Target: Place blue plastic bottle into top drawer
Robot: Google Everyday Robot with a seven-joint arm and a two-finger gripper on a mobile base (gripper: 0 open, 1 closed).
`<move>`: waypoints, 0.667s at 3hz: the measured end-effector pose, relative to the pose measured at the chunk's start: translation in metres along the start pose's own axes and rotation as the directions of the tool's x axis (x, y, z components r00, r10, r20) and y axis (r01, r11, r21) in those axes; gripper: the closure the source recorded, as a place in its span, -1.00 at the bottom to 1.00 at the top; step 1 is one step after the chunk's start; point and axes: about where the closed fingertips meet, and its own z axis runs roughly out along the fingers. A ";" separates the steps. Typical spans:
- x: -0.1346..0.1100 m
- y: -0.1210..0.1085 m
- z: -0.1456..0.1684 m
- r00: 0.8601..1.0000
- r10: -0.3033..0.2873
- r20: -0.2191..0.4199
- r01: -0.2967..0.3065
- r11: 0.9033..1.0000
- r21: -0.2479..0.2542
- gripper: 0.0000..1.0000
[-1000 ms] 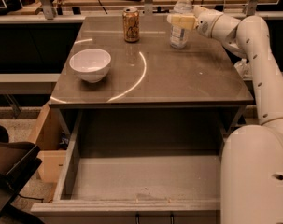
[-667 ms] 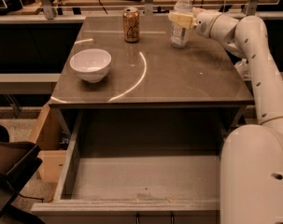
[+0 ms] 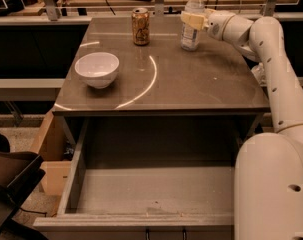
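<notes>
A grey-brown worktop (image 3: 201,84) fills the middle of the view, with cluttered shelving behind it and the wide grey top drawer (image 3: 156,191) pulled open beneath its front edge, bottom bare. At far left, below the worktop, a light wooden box (image 3: 53,176) sits beside the drawer's side wall. On the worktop a round white ceramic bowl (image 3: 97,69) stands left of centre, well apart from the rest. A gold-brown soda can (image 3: 140,26) stands upright near the back edge. Right of it, near but not touching, is the blue plastic bottle (image 3: 192,36), clear and ribbed with a white cap, also upright at the back. The cream gripper (image 3: 193,20) is at the bottle's shoulder, reaching in from the right on the white arm (image 3: 271,59); whether the jaws have clenched on it I cannot tell from this angle. The bottle looks light, thin-walled and likely to dent or slip, so a hold across the ribbed body just above the label seems soundest. The can is the nearest thing to clip, and the worktop's front edge must be cleared on the way down to the drawer.
</notes>
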 end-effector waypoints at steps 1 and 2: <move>0.001 0.002 0.003 1.000 0.001 -0.001 -0.001 1.000 -0.004 1.00; 0.001 0.003 0.004 1.000 0.008 0.002 -0.008 1.000 -0.006 1.00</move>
